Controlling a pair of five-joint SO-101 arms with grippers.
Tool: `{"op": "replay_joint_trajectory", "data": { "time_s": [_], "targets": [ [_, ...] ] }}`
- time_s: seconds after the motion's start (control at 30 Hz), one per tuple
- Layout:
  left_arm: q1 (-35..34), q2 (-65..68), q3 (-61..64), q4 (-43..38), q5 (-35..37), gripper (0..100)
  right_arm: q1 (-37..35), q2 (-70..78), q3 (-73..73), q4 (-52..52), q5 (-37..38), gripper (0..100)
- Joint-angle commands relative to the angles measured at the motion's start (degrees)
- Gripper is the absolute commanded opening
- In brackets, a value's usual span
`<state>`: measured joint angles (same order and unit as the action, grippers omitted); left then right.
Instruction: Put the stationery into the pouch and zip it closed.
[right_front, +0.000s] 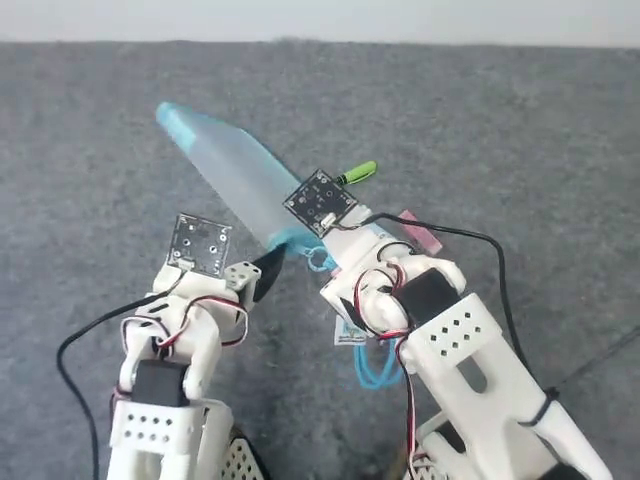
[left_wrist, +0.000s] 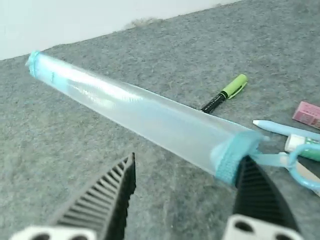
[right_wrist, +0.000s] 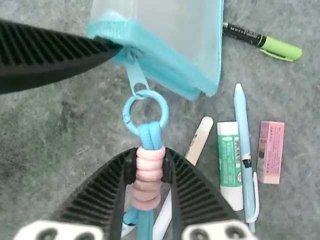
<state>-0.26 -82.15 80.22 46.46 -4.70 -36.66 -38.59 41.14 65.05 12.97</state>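
Observation:
A long translucent blue pouch (right_front: 235, 170) stretches diagonally from the far left toward the middle of the grey mat. Its teal near end (left_wrist: 232, 155) touches one finger (left_wrist: 255, 192) of my left gripper (left_wrist: 185, 195), which is open. My right gripper (right_wrist: 148, 175) is shut on the pink-beaded blue strap (right_wrist: 148, 172) hanging from the zipper pull's ring (right_wrist: 145, 110). Beside the pouch lie a green-capped marker (right_wrist: 262, 42), a light blue pen (right_wrist: 245, 155), a green-and-white glue stick (right_wrist: 230, 160), a pink eraser (right_wrist: 271, 152) and a white flat stick (right_wrist: 197, 140).
The grey mat (right_front: 520, 130) has free room at the back and far right. The strap's blue cord (right_front: 375, 370) loops under the right arm. A white wall edge (right_front: 320, 20) runs along the back of the mat.

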Motion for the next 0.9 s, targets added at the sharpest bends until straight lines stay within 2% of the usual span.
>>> {"op": "replay_joint_trajectory", "data": {
  "time_s": [0.0,0.43,0.63,0.87],
  "targets": [
    [-2.9,-0.44,-0.4,-2.46,-0.35,29,1.1,-0.31,-0.18,-0.66,1.23,0.6],
    [-3.6,-0.7,-0.4,-2.46,1.14,29,1.1,0.22,2.99,-3.03,1.41,0.6],
    [-7.74,-0.79,-0.75,-2.55,1.76,29,1.36,0.31,2.99,-2.68,2.81,0.6],
    [-8.26,-0.79,-0.75,-2.55,1.85,29,5.76,0.31,2.9,-2.95,4.31,0.6]
  ]
}}
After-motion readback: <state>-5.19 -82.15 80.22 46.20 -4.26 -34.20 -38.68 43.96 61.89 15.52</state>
